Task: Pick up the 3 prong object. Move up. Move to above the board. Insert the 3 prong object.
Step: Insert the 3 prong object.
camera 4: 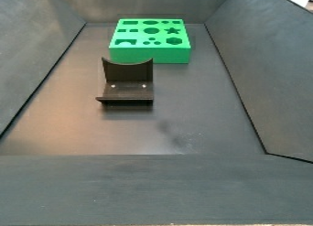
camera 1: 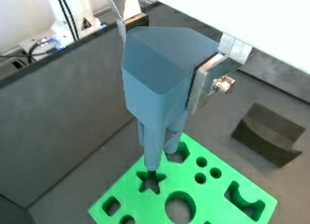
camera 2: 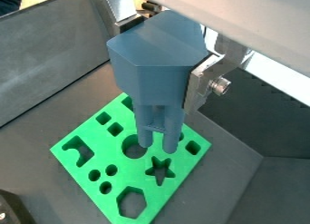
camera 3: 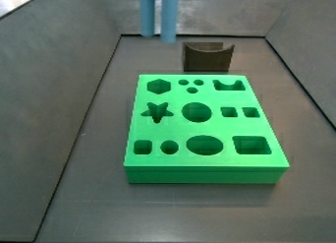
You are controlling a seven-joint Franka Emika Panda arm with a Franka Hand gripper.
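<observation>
Gripper (camera 2: 182, 82) clamped on the blue-grey 3 prong object (camera 2: 155, 73), held high above the bright green cut-out board (camera 2: 97, 137) near the counter's far edge. Transfer step; next judged: align prongs over the three-hole cut-out, then descend.

The gripper (camera 1: 182, 78) is raised well above the floor, pointing straight down, its flat silver fingers (camera 2: 208, 82) clamped on the blocky head of the 3 prong object (camera 2: 155, 73). In both wrist views one finger plate with its bolt shows at the head's 3 o'clock side; the opposite finger is hidden.
</observation>
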